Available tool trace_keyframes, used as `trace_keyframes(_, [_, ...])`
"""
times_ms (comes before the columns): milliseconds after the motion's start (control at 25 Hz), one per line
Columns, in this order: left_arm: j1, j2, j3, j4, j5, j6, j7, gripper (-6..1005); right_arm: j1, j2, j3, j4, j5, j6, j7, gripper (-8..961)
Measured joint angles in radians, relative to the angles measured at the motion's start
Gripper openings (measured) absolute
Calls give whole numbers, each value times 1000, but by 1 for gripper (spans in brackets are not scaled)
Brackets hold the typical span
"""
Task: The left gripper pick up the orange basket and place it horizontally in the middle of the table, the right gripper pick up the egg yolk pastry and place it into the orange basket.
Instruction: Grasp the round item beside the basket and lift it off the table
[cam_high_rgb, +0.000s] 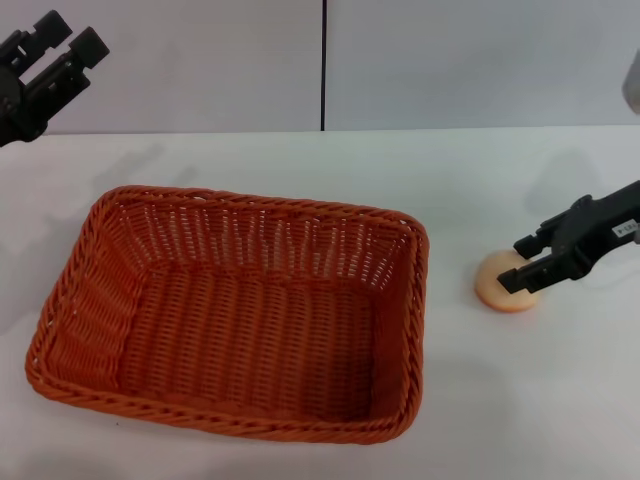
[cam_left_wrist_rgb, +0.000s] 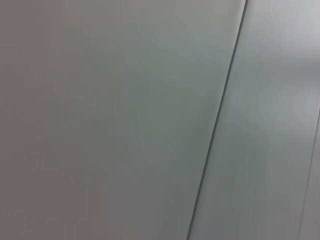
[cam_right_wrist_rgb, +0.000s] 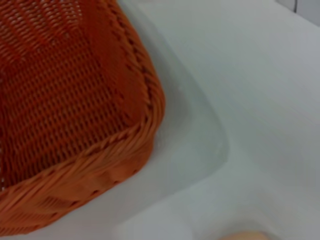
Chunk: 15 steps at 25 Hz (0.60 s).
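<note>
Basket: orange wicker, rectangular, standing upright and open on the white bench, long side across, toward the near edge and left of centre. Nothing lies inside it. Its rounded corner and braided rim fill much of the right wrist view.

Pastry: small, round, pale tan, on the bench near the right edge, right of the basket and clear of its rim. A sliver of it shows at the border of the right wrist view.

Right gripper: reaching in from the right, low over the pastry, jaws spread with both fingertips over it; whether they touch it cannot be told.

Left gripper: raised above the far left corner of the bench, well apart from the basket, jaws spread, holding nothing. Its wrist camera faces a plain grey wall.
</note>
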<state>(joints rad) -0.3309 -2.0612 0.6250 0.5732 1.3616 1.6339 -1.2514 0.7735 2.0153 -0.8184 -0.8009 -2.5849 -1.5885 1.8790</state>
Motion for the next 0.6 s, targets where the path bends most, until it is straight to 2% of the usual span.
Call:
trace_keyframes(280, [7, 2, 1, -4, -7, 6, -3, 691, 19, 10, -12, 20, -34, 18, 15, 585])
trace_keyframes(600, [9, 3, 0, -4, -9, 12, -4, 691, 16, 6, -37, 20, -40, 34, 32, 568])
